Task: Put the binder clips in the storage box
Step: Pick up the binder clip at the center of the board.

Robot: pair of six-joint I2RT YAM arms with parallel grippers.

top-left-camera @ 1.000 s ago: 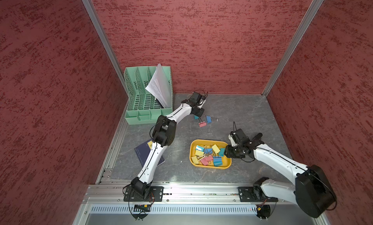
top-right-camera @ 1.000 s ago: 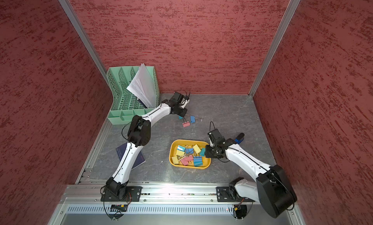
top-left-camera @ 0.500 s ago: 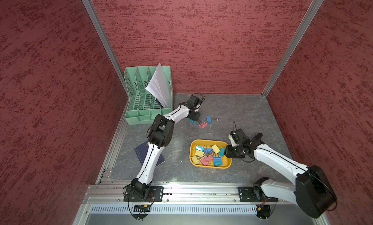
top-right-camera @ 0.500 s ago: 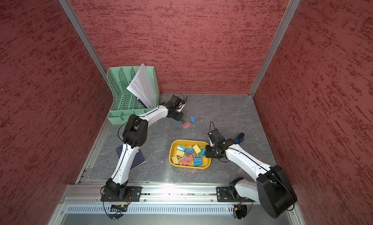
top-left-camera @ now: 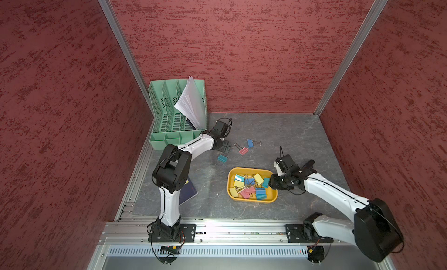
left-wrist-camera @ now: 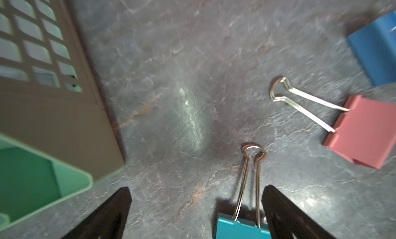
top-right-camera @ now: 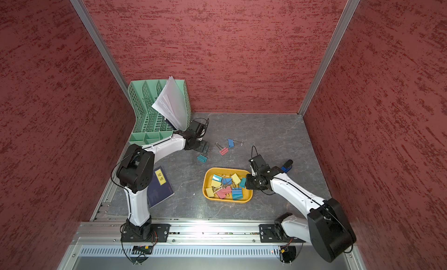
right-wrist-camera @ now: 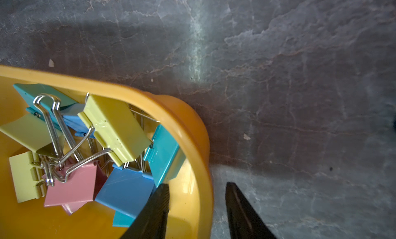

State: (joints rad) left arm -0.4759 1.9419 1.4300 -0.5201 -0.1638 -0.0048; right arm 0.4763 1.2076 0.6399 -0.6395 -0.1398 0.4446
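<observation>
Here the task stands mostly done. The storage box (top-left-camera: 251,201) sits on the grey table (top-left-camera: 278,130) near the right arm. A heap of yellow, pink, blue and teal binder clips (top-left-camera: 249,186) lies inside it, overlapping too much for an exact count.

Three clips lie outside, on the table beyond the box toward the back wall: a teal clip (top-left-camera: 222,158), a pink clip (top-left-camera: 243,151) and a blue clip (top-left-camera: 250,143). The pink and blue ones lie just beside each other. The teal one lies apart from them, nearest the left arm.

The left gripper (left-wrist-camera: 196,187) hangs low over the teal clip with its fingers spread wide. The clip's body lies between them, close to one finger and not pinched, with its wire handles pointing away from the wrist.

The right gripper (right-wrist-camera: 197,184) straddles the box's rim at the end nearest its own arm, one finger inside and one outside, half spread. Whether the fingers press on the wall cannot be told.

Judged from this layout, three pick-and-place cycles are left, the teal clip probably first.
</observation>
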